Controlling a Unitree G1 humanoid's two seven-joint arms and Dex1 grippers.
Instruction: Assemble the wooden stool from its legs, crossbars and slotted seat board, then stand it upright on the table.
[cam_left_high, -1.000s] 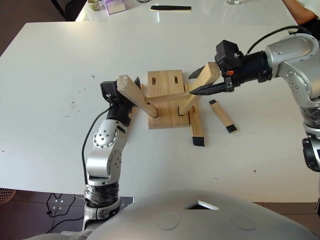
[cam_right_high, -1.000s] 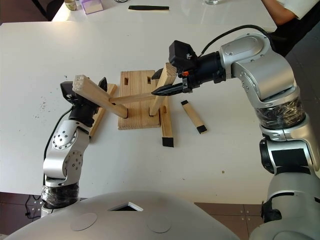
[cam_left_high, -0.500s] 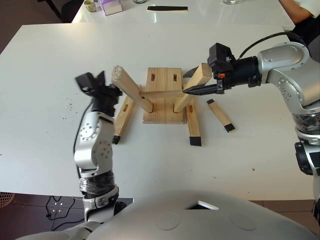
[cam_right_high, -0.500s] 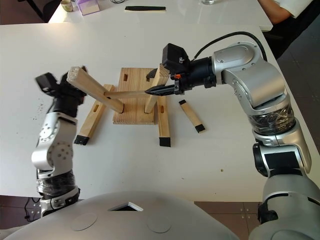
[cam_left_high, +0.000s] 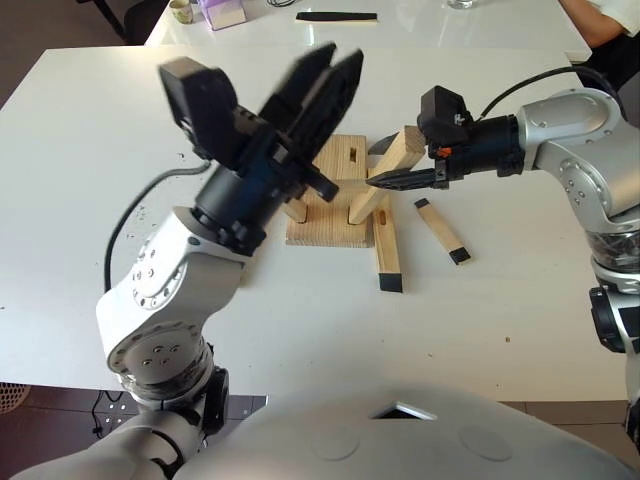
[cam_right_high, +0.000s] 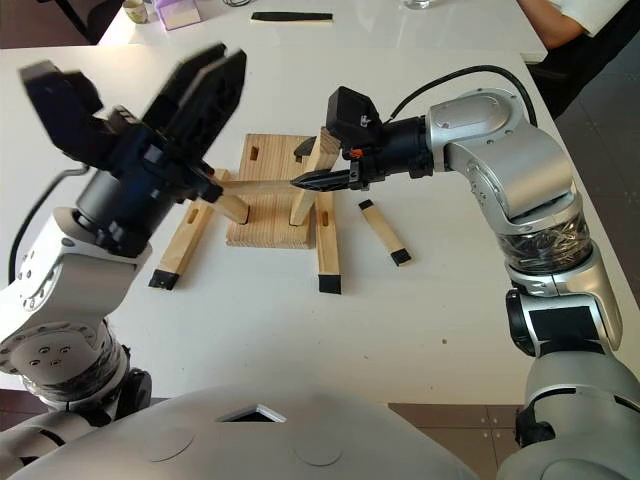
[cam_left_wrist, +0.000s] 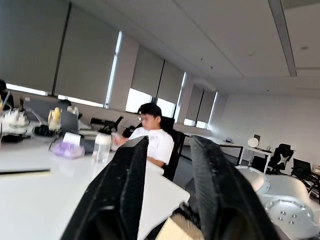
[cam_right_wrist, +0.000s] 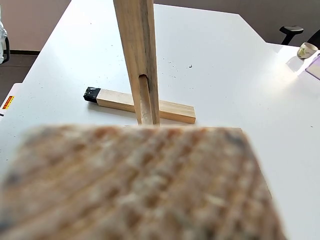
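The slotted seat board (cam_right_high: 268, 228) lies flat on the white table. Two legs stand in it, joined by a crossbar (cam_right_high: 265, 187). My right gripper (cam_right_high: 300, 166) is shut on the right leg (cam_right_high: 318, 165), one finger on each side. The left leg (cam_right_high: 231, 208) is mostly hidden behind my left arm. My left gripper (cam_left_high: 322, 70) hangs high above the board, open, with nothing between its fingers (cam_left_wrist: 125, 190). The right wrist view shows the held leg (cam_right_wrist: 135, 185) close up and the far leg (cam_right_wrist: 137, 55) with the crossbar in its slot.
One loose leg (cam_right_high: 185, 240) lies left of the board and another (cam_right_high: 327, 250) to its right. A short bar with black ends (cam_right_high: 385, 232) rests further right. A black strip (cam_left_high: 336, 16) and a purple box (cam_left_high: 222, 12) sit on the far table.
My left gripper let go of the left leg, swung out to the left, then rose high toward the head camera. The right gripper has stayed on the right leg.
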